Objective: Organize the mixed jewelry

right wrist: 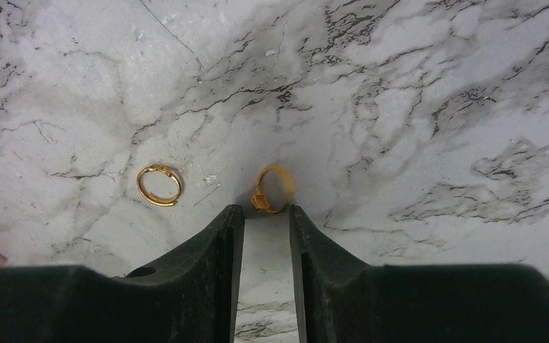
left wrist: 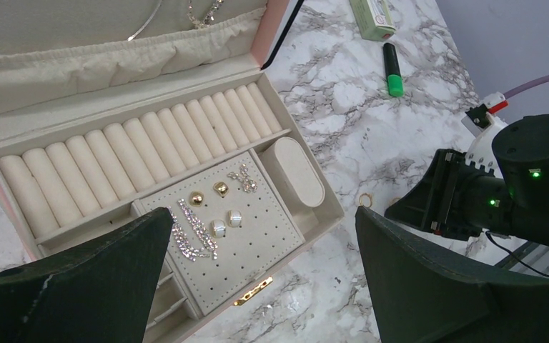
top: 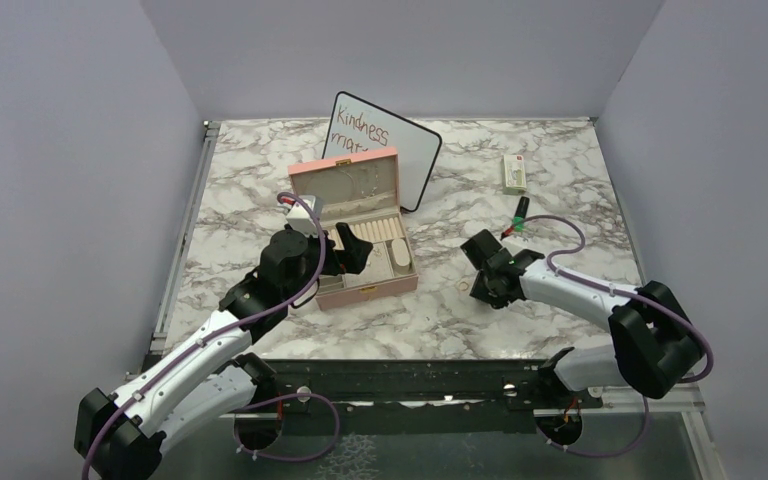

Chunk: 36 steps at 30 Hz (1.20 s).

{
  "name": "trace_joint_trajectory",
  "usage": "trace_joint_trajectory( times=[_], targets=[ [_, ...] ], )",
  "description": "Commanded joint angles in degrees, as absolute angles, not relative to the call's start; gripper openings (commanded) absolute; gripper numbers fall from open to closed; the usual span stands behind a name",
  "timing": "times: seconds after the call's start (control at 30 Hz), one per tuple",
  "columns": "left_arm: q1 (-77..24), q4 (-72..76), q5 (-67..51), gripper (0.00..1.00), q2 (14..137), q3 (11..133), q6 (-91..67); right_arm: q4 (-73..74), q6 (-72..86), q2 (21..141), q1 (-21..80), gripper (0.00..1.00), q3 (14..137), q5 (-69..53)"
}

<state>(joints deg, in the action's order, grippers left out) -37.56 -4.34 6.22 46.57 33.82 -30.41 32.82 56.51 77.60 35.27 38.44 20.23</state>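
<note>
A: Pink box (left wrist: 277, 44) open; earrings (left wrist: 218, 227) on its perforated pad; left gripper (left wrist: 263, 214) spread wide above.
B: Right wrist view resolves two gold rings (right wrist: 144, 187) on marble (right wrist: 414, 107), nearer ring (right wrist: 261, 201) at the right gripper's (right wrist: 266, 211) narrowly parted tips.

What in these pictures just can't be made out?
Top view: writing on the white board, second line partly cut off by the pink jewellery box lid.
Left wrist view: the box's near corner, hidden by the left pincer.
Right wrist view: whether the right pincer touches the gold band ring; too close to tell.
</note>
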Motion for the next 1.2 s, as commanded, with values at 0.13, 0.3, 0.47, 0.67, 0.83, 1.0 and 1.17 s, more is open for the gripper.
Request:
trace_joint_trajectory(
  times=[0.13,0.3,0.47,0.67,0.83,1.0,1.17],
  targets=[
    [-37.4,-3.6,5.4,0.99,46.6,33.9,-30.6,34.8,55.8,78.3,34.7,0.33,40.1,22.7],
    [-37.4,-3.7,5.5,0.99,47.0,34.1,-30.5,35.3,56.3,76.5,34.5,0.3,39.5,24.1],
    [-37.4,-4.0,5.8,0.99,47.1,34.3,-30.4,32.4,53.0,75.4,34.5,0.3,40.0,24.7],
    [-37.4,-4.4,6.3,0.99,46.9,34.4,-30.2,28.6,42.6,76.1,34.3,0.34,41.9,23.1],
    [-37.4,-4.2,5.8,0.99,47.2,34.1,-30.6,27.5,35.2,79.2,33.8,0.32,43.4,17.8],
    [-37.4,-4.7,5.8,0.99,47.5,34.3,-30.4,29.1,34.8,82.1,32.0,0.3,43.9,17.3],
    [-37.4,-4.6,6.0,0.99,47.3,34.2,-30.4,28.6,34.3,82.5,31.3,0.3,43.5,15.9]
  ],
)
